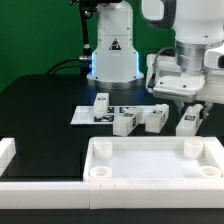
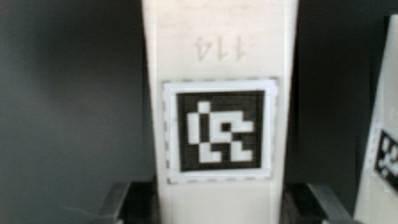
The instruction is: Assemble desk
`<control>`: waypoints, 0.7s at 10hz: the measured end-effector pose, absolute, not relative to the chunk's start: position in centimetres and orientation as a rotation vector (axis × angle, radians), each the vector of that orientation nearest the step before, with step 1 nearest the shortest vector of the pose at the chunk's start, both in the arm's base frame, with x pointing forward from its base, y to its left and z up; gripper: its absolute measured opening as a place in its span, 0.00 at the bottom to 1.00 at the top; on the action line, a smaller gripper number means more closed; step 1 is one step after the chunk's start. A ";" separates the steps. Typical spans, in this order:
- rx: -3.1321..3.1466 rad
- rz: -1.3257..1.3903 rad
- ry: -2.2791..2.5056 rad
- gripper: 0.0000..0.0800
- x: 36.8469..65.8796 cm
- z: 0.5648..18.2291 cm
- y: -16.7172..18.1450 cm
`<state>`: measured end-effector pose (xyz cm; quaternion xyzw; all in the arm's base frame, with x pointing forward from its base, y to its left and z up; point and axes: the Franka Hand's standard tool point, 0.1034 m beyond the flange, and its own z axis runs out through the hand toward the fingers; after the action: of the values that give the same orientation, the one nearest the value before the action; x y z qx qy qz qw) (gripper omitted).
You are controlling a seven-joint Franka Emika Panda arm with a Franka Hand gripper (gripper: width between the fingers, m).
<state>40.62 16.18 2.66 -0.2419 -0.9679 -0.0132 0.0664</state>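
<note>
Partly closed, the gripper [image 1: 186, 106] holds the leg [image 1: 188, 121] at the exterior view's right end of the row. Its fingers [image 2: 322, 203] stand one on each side of that leg and are closed on it, so it is pinched now.

The wrist view settles the relation that matters. The leg sits squarely between the fingers, tagged face toward the camera, and its long axis runs crosswise to the line along which the fingers close. The squeeze therefore lands on the two long flanks (the narrow way across, which I judge the surer hold). With only one arm on the rig, there is no question of which is nearer.

The leg is held a little above the black table [image 1: 40, 110], just behind the far rim of the tabletop [image 1: 150, 160]. The tabletop lies nearest the camera with its round corner sockets [image 1: 98, 172] facing up and all of them open. Three other legs [image 1: 124, 122] lie in the same row toward the exterior view's left, partly on the marker board [image 1: 82, 116]. The closest of them, the neighbouring leg [image 1: 155, 120], is near but apart from the one being straddled. A second tag at the edge of the wrist view is probably its tag.

Room is fair. There is bare table beyond the row, and low white border walls [image 1: 40, 188] lie along the near edge and at the exterior view's left, well away from the gripper. The tight spot is on the neighbour's side, where one finger has come down between the two legs.
</note>
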 end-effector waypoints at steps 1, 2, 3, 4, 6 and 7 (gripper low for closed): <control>-0.703 -0.057 -2.920 0.36 39.7 2.6 17.1; -0.689 -0.073 -2.921 0.36 39.3 2.4 16.9; -0.701 -0.078 -2.907 0.36 39.0 1.9 16.5; -0.722 -0.078 -2.904 0.36 39.2 2.0 16.5; -0.730 -0.077 -2.899 0.43 39.2 1.9 16.4; -0.744 -0.076 -2.895 0.60 39.2 1.8 16.3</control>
<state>39.18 16.35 1.85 -0.2480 -0.9655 -0.0254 0.0758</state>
